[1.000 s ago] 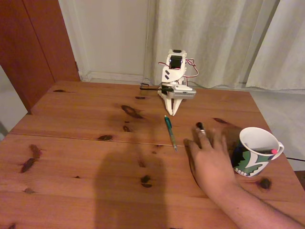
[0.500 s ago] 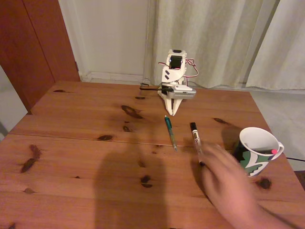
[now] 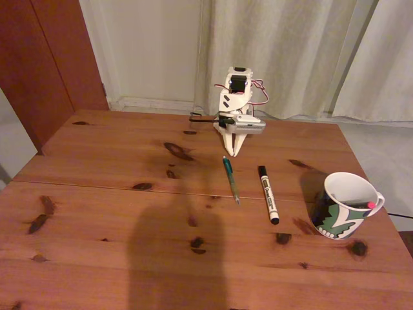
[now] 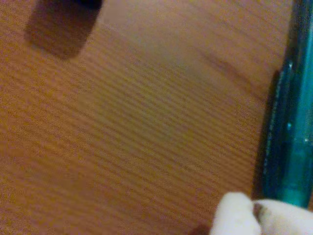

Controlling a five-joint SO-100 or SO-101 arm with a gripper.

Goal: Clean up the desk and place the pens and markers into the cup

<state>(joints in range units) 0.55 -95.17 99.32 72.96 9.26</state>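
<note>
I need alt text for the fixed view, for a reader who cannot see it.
A small white robot arm stands folded at the far side of a reddish-brown desk. In front of it lie a green pen and a white marker; a patterned cup at right holds a pink-tipped pen.

Dim, warm light. A broad soft shadow lies across the near edge of my reddish-brown pine desk point(image 3: 97, 213). My wrist view is badly blurred; the translucent green pen point(image 4: 292, 122) along its right edge smears out of focus.
</note>
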